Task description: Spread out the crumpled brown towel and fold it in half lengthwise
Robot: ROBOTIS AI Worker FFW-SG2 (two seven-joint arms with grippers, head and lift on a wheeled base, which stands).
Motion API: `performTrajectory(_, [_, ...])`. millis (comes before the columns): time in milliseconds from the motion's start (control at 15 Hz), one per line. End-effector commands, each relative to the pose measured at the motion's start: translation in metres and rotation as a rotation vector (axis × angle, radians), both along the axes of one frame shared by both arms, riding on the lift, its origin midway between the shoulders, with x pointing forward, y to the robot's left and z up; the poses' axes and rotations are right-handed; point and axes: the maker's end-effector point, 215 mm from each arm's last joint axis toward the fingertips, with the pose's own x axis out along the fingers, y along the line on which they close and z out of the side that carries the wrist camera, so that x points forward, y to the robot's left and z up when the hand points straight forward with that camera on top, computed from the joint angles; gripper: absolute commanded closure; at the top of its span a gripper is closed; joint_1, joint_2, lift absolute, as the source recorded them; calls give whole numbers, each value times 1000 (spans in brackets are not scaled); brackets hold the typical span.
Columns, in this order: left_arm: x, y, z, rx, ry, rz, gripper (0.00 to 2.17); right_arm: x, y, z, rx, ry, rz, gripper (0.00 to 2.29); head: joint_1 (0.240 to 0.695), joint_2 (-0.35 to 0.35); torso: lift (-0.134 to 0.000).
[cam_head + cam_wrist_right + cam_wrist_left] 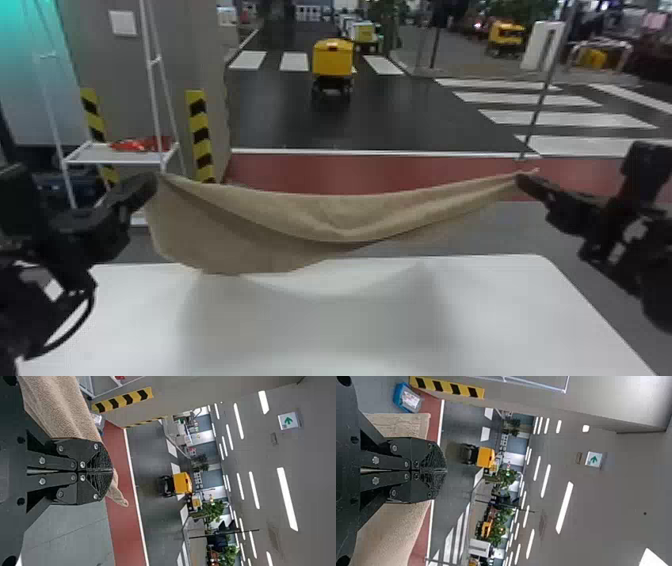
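Brown cloth, soft nap: the towel (280,235) hung in the air between the two grippers, its upper edge dipping in a shallow curve, with folds running across it. Left gripper (154,183): fingers closed together, pinching one upper corner area. Right gripper (522,181): fingers likewise together on the opposite end, a small tip of cloth poking out past them. Fuller drape on the left side; cloth narrowed to a thin, gathered strip toward the right. Not folded in half.

Below and nearer lay the white table (320,345), a broad soft shadow across its top. The lower edge of cloth overlapped the table's far edge in the head view; contact could not be told.

Beyond, at left: a white shelf (120,156) bearing a red item (142,144), beside a black-and-yellow striped post (201,135). Farther off, a yellow cart (332,59) stood on dark floor.
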Motion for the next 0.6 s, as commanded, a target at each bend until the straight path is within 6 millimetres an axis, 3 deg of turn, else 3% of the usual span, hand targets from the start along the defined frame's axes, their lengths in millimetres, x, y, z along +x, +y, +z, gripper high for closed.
performTrajectory(0, [-19, 7, -24, -2, 28, 7, 1899, -28, 1, -30, -37, 22, 8, 1683, 433, -92, -124])
performTrajectory(200, [-57, 7, -48, 3, 73, -13, 1899, -73, 14, -67, -79, 72, 42, 1683, 502, -89, -124])
performTrajectory(400, [-94, -16, -83, 60, 132, -36, 1899, -130, 36, -149, -105, 208, 84, 1578, 572, -85, -124])
performTrajectory(467, [-100, -22, -94, 72, 152, -42, 1899, -151, 40, -169, -97, 241, 98, 1190, 630, -86, -124])
performTrajectory(533, [-105, -24, -104, 76, 170, -46, 1899, -177, 30, -183, -86, 248, 87, 691, 656, -88, -124])
